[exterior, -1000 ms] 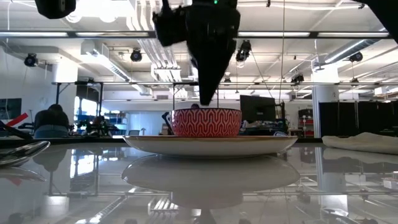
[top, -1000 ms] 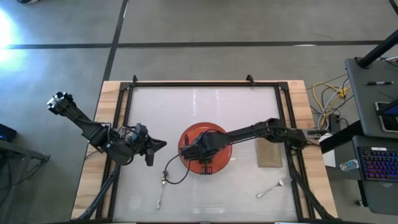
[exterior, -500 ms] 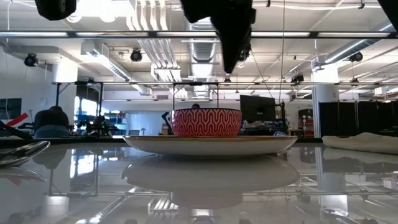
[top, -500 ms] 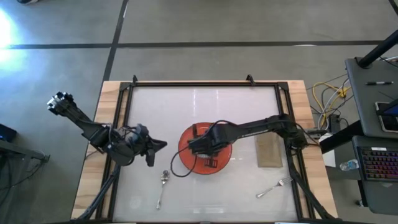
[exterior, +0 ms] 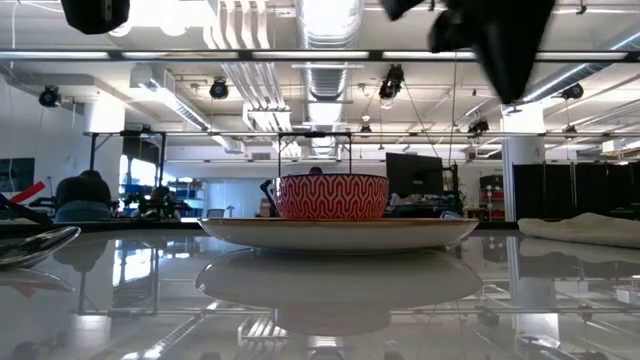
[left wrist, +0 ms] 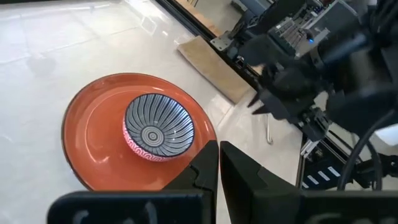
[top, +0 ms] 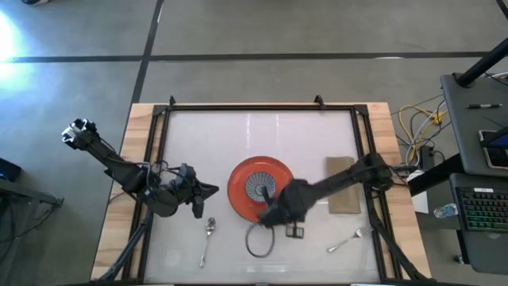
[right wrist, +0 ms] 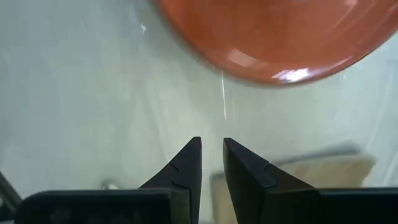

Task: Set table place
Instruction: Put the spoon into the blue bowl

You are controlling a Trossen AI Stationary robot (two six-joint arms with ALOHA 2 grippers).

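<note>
**Layout of the table relative to the two grippers**

The bowl (top: 260,187) sits in the plate (top: 242,179) on the table (top: 262,131). The right gripper (top: 270,216) hangs above the plate's near edge; the napkin (top: 342,196) and fork (top: 350,238) lie to its right. The left gripper (top: 213,190) is left of the plate, the spoon (top: 207,238) just nearer than it.

An open-plan lab or workshop is showing: exposed ceiling ducts (exterior: 330,30), track lights, desks with monitors (exterior: 412,172), concrete floor (top: 262,28).
</note>
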